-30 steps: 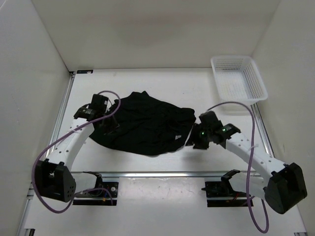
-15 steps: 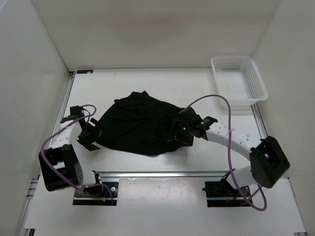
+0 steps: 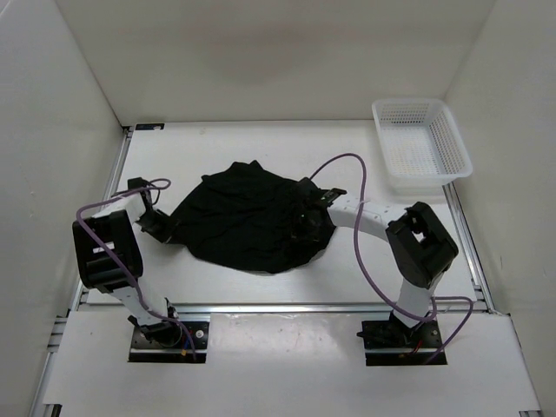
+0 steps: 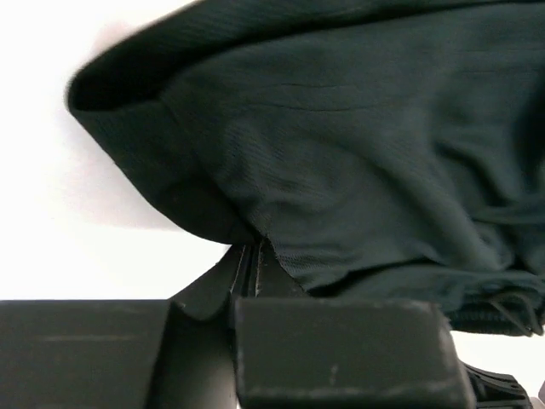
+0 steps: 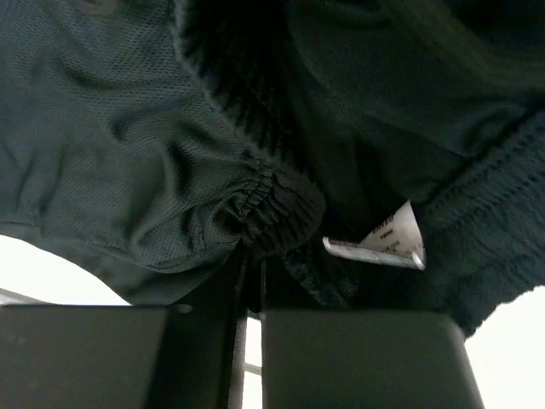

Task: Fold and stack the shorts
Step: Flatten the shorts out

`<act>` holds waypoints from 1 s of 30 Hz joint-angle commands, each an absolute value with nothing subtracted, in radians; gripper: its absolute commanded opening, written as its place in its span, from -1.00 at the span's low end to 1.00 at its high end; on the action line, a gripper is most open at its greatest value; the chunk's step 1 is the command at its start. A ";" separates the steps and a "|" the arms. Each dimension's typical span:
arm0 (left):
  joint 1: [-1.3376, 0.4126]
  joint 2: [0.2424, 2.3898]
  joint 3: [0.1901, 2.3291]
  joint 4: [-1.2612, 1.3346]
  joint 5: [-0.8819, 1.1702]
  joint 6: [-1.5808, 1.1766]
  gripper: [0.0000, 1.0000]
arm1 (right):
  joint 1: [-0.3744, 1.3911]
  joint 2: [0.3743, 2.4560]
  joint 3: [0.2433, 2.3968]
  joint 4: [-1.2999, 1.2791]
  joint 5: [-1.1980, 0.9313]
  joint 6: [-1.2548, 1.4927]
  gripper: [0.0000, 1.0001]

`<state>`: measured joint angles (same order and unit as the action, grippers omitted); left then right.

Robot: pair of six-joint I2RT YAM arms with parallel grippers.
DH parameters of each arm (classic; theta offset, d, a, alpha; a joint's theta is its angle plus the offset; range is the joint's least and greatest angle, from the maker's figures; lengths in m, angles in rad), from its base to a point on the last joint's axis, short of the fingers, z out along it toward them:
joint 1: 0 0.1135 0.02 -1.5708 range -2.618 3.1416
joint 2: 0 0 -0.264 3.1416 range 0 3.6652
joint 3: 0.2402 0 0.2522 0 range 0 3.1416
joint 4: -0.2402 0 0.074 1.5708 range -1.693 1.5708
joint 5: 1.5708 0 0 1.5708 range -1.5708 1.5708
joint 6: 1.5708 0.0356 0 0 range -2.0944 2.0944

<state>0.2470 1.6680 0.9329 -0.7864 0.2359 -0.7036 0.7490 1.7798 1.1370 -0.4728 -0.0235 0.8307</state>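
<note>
White-walled booth, white table [image 3: 261, 148] underneath. Nearest you, the mounting rail [image 3: 278, 307] runs just short of the shorts [image 3: 248, 221]. They lie mid-table as one rumpled black heap, near side bulging toward the rail.

Your left gripper [image 4: 251, 256] sits at the heap's left edge. Its fingers are pressed together with a fold of hem pinched between them.

Your right gripper [image 5: 251, 264] is at the heap's right edge, fingers closed onto the gathered elastic waistband [image 5: 255, 200]. A white care label [image 5: 379, 240] shows just beside that grip.

Beyond the shorts, to the far right, the white mesh basket [image 3: 421, 143] stands well apart from them.

Progress, as a judgement: early. You have both ends gripped, but the cloth is not spread flat and shows no clean crease or fold. Flattening, folding and stacking all remain.
</note>
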 commanded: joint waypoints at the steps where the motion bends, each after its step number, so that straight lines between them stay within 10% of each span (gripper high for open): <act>1: 0.252 1.652 1.000 -0.767 0.270 -0.696 -0.79 | 0.735 1.767 1.216 -0.540 0.054 0.805 -1.00; 12: 0.239 1.534 1.346 -0.873 0.430 -0.696 -0.79 | 0.509 1.637 1.745 -0.765 0.305 0.502 -1.00; 18: 0.216 1.418 1.307 -0.919 0.407 -0.678 -0.79 | 0.508 1.383 1.525 -0.741 0.334 0.486 -1.00; 23: 0.135 1.330 1.039 -0.896 0.374 -0.669 0.20 | 0.563 1.047 0.937 -0.701 0.357 0.645 -0.98; 24: 0.123 1.330 0.970 -0.876 0.397 -0.669 0.56 | 0.563 0.976 0.867 -0.728 0.357 0.685 -0.50; 28: 0.123 1.330 0.937 -0.864 0.388 -0.660 0.59 | 0.563 0.856 0.687 -0.805 0.308 0.839 0.63; 30: 0.123 1.330 0.963 -0.864 0.364 -0.660 0.54 | 0.563 0.835 0.678 -0.827 0.298 0.888 0.63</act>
<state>0.1223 1.3762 0.9150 -0.9020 0.3923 -0.6750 0.5579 0.9016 0.6552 -0.8097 0.2955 0.7620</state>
